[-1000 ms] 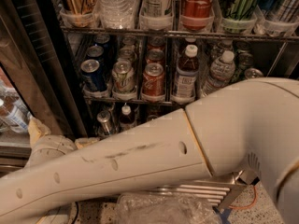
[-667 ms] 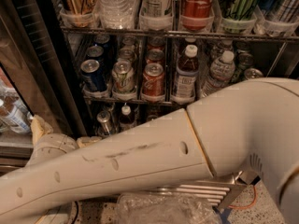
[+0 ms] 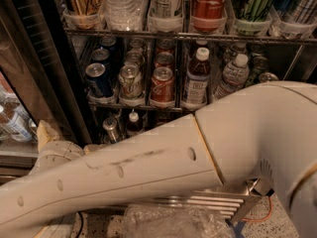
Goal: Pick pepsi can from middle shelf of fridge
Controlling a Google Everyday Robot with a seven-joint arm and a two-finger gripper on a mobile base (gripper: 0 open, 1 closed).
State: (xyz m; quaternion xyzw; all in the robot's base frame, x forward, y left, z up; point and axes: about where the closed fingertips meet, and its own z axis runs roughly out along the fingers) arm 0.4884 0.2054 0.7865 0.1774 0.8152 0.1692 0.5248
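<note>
**A:** Where's the pepsi can (image 3: 97,78)?

**B:** Upright at the front of the leftmost lane on the middle shelf (image 3: 171,107) of the fridge (image 3: 64,83). A green-and-white can (image 3: 130,81) stands just beside it, and more blue cans queue behind.

**A:** And the claw (image 3: 45,133)?

**B:** It's low on the left, below that shelf and near the door frame, at the end of the white arm (image 3: 148,167) crossing the foreground. It's released, not clenched. It's well apart from the can.

**A:** Which step, then?

**B:** The approach, I'd judge, with nothing grasped yet. Next it needs to rise to can height, shift right, and enter straight without nudging the neighbour.
</note>
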